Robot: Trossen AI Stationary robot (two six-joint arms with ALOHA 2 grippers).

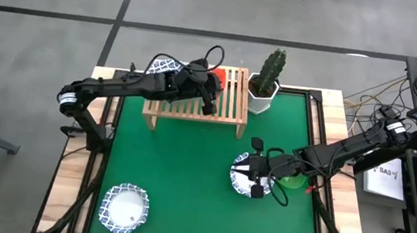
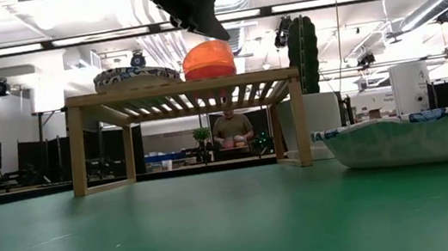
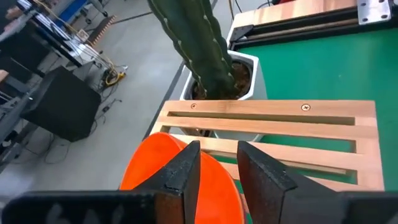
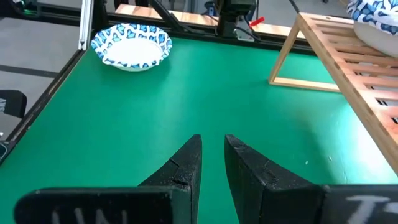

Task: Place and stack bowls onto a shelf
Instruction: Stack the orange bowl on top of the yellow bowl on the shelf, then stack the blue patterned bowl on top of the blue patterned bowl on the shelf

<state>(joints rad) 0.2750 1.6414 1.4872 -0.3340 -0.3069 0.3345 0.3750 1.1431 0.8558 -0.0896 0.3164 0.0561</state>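
A red bowl (image 1: 217,76) (image 2: 208,60) (image 3: 146,171) sits tilted on the slatted top of the light-wood shelf (image 1: 194,103) (image 2: 180,88), near its right end. A blue-rimmed white bowl (image 1: 163,64) (image 2: 136,76) (image 4: 378,22) rests on the shelf's left part. My left gripper (image 1: 209,95) (image 3: 217,165) hangs over the red bowl, open by a narrow gap, with the bowl's rim below the gap. My right gripper (image 1: 253,175) (image 4: 212,152), open by a narrow gap, hovers high above a second blue-rimmed bowl (image 1: 242,176) (image 2: 408,138) on the table. A green bowl (image 1: 292,183) lies beside that bowl. My left gripper comes down on the red bowl's rim (image 3: 233,186) from above, one finger over the bowl's inside and one past its edge. Whether either finger touches the rim, I cannot tell. The bowl stands tilted on the shelf.
A potted cactus (image 1: 269,75) (image 2: 302,46) (image 3: 199,50) stands just off the shelf's right end. A third blue-rimmed bowl (image 1: 124,207) (image 4: 131,45) sits near the table's near left corner. Open green table lies between the shelf and the near edge. A person (image 2: 231,130) shows beyond the table.
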